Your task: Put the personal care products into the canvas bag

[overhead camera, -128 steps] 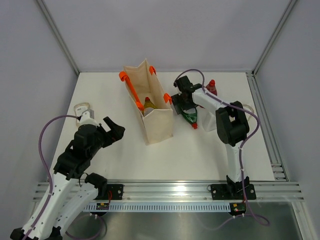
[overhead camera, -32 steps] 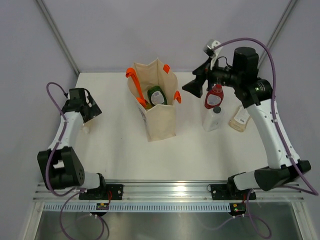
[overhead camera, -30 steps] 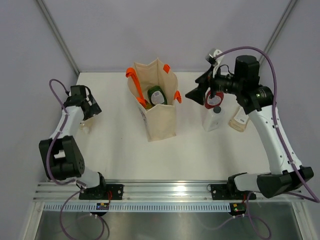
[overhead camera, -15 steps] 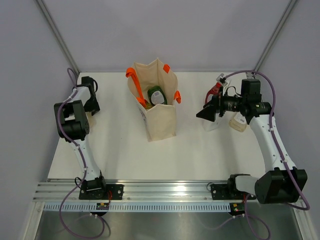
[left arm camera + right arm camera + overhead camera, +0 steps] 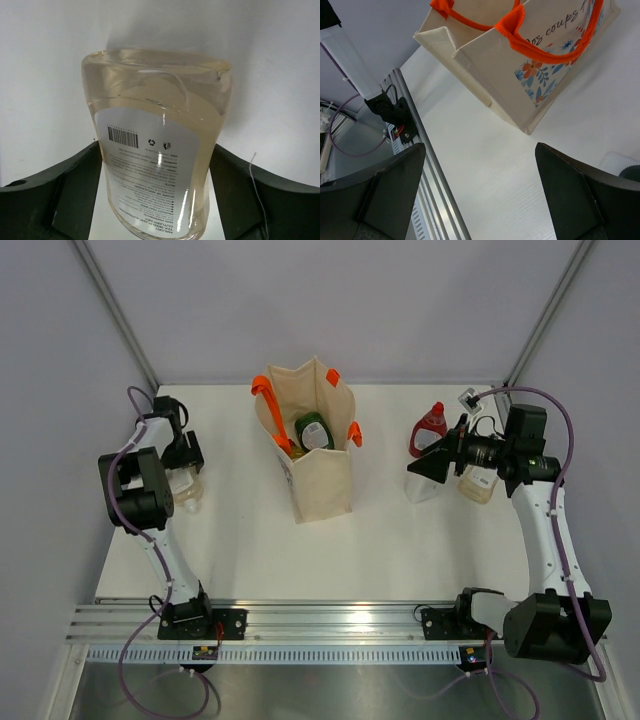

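The canvas bag (image 5: 318, 480) stands upright at mid table, with orange handles and a dark green bottle (image 5: 313, 430) inside it. It also shows in the right wrist view (image 5: 535, 65), floral print facing me. My left gripper (image 5: 185, 462) is at the far left, its fingers closed on a pale yellowish clear bottle (image 5: 160, 125) with a white label, which lies on the table (image 5: 186, 490). My right gripper (image 5: 432, 465) is open and empty (image 5: 480, 147), hovering by the white bottle (image 5: 422, 488). The red bottle (image 5: 428, 428) stands behind it. A pale beige item (image 5: 478, 483) lies to its right.
The white table (image 5: 400, 550) ends at an aluminium rail (image 5: 340, 620) at the near edge, also seen in the right wrist view (image 5: 427, 165). Grey walls close in the back and sides. Purple cables loop off both arms.
My left gripper has come down around the pale clear bottle at the far left. My right arm has drawn back to the right and higher, uncovering the red bottle.
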`<state>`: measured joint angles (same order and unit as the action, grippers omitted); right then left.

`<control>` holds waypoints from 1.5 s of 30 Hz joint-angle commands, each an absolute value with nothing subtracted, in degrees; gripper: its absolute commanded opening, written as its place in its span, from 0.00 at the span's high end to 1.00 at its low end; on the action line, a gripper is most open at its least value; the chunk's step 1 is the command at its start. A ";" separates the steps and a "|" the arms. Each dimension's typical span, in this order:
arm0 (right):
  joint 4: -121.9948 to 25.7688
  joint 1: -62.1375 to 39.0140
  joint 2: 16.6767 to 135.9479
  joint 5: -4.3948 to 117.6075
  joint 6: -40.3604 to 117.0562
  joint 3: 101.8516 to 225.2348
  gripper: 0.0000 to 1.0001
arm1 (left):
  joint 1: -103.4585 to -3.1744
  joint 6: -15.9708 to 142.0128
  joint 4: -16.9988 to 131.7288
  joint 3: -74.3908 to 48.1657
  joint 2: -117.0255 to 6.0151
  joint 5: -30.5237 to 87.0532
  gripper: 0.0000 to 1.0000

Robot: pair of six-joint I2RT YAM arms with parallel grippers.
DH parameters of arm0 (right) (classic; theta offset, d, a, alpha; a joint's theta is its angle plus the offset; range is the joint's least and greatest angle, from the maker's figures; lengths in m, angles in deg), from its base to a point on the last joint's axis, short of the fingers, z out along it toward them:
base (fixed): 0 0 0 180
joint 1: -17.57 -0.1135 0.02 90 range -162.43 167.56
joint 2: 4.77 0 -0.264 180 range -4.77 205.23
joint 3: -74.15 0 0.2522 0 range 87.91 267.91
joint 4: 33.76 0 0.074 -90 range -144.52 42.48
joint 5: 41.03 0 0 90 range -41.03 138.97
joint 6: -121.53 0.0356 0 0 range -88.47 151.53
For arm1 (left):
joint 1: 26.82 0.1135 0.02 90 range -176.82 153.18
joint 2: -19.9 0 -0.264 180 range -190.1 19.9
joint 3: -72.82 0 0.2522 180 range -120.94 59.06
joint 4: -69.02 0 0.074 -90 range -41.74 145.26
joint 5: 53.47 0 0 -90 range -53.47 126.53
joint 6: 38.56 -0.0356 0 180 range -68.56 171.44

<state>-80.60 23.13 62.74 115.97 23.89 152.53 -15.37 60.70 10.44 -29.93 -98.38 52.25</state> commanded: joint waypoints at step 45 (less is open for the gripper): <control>-80.48 26.71 55.17 116.46 22.83 148.91 0.00 | -12.76 110.24 85.93 15.90 -81.62 -29.82 0.88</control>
